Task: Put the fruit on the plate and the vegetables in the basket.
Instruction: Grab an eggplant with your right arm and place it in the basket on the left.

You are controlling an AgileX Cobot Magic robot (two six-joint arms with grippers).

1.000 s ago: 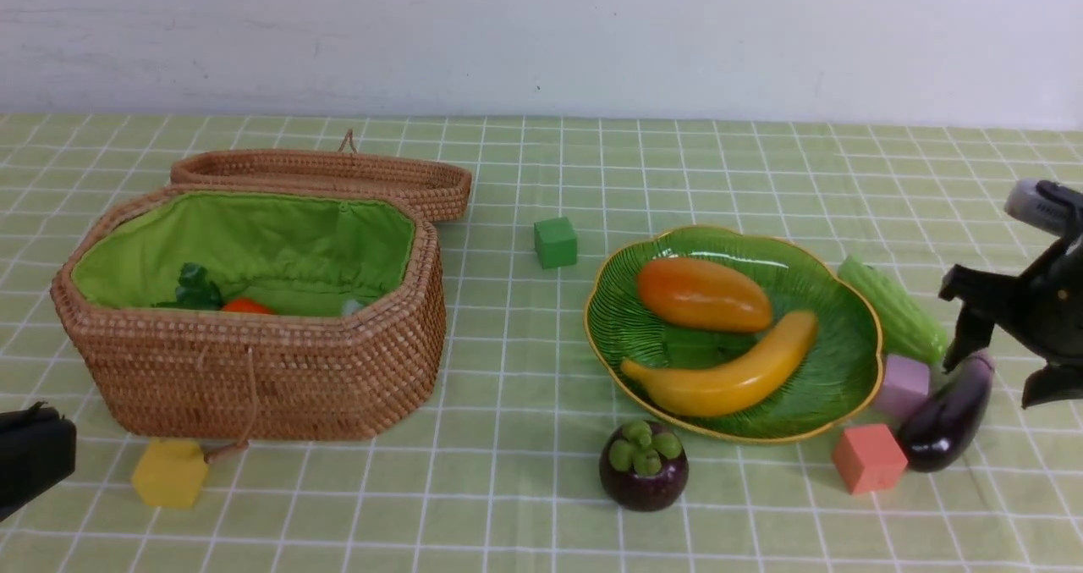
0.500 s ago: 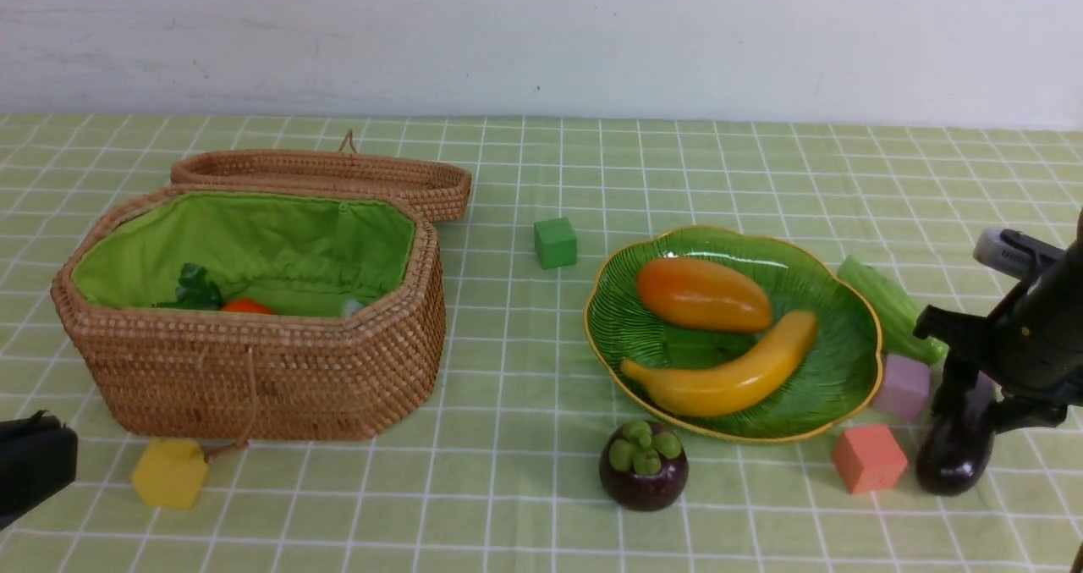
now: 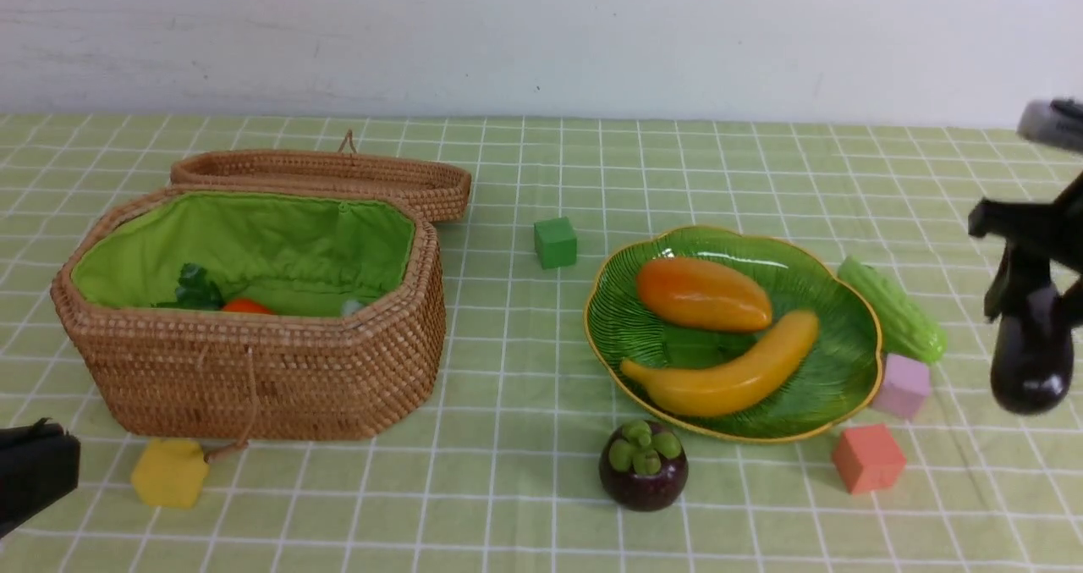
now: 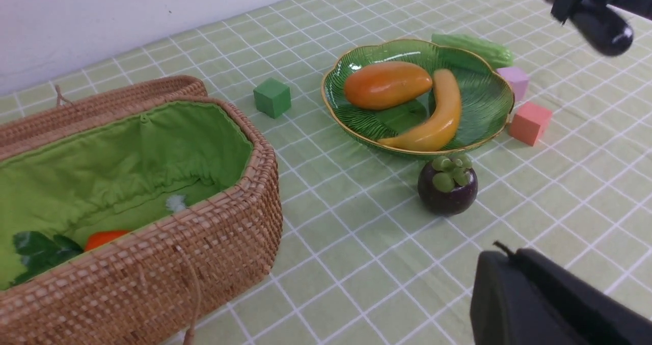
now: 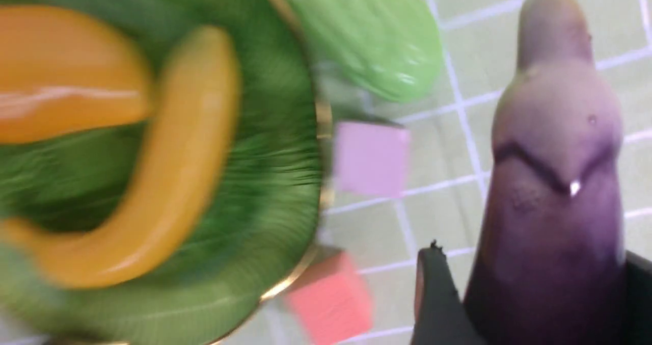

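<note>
Above tablecloth (image 3: 508, 480), eggplant (image 3: 1030, 366) in right tool (image 3: 1036, 298)

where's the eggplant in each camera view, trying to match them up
Front view: the eggplant hangs above the table near the right edge of the view, right of the pink cube.
Left wrist view: the eggplant is in the air beyond the pink cube.
Right wrist view: the eggplant is close up, with the pink cube beside it.
Shared landmark: the pink cube by the plate.
</note>
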